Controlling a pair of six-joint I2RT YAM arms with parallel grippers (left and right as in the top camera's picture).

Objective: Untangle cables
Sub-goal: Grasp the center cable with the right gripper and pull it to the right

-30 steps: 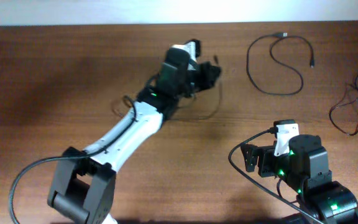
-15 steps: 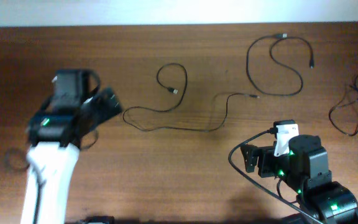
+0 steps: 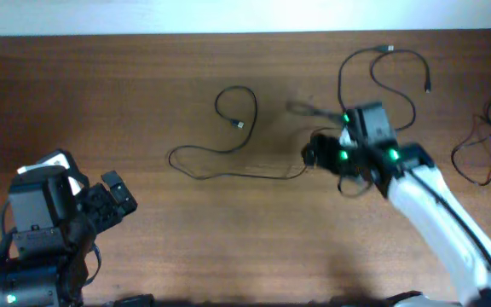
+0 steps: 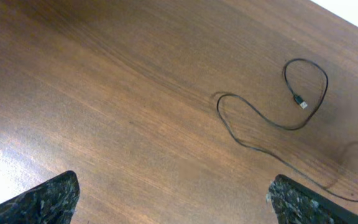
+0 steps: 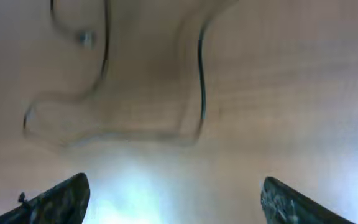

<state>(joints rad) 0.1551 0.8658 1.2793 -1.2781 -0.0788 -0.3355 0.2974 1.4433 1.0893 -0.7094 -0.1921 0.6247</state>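
Left claw (image 3: 113, 203) wide open, arm tucked; right claw (image 3: 318, 155) spread, arm outstretched.

Brown wood tbl (image 3: 101, 102) w/ white wall (image 3: 228, 13) behind

1. Table (image 3: 143, 102): warm reddish-brown wood with fine darker grain, and a pale glare near its front edge.
2. Cables: a thin black cord (image 3: 255, 111) at the table's centre with a silvery plug tip, a second black cord (image 3: 340, 78) towards the table's far right corner, and a black tangle (image 3: 484, 145) at its right edge.
3. Left arm (image 3: 45, 226), at the table's front left corner: black with a white patch. The left gripper (image 3: 119, 198) has fingers (image 4: 45, 199) of black flecked with grey.
4. Right arm (image 3: 437, 200), right of the table's centre: a white link and a black head with green lights.
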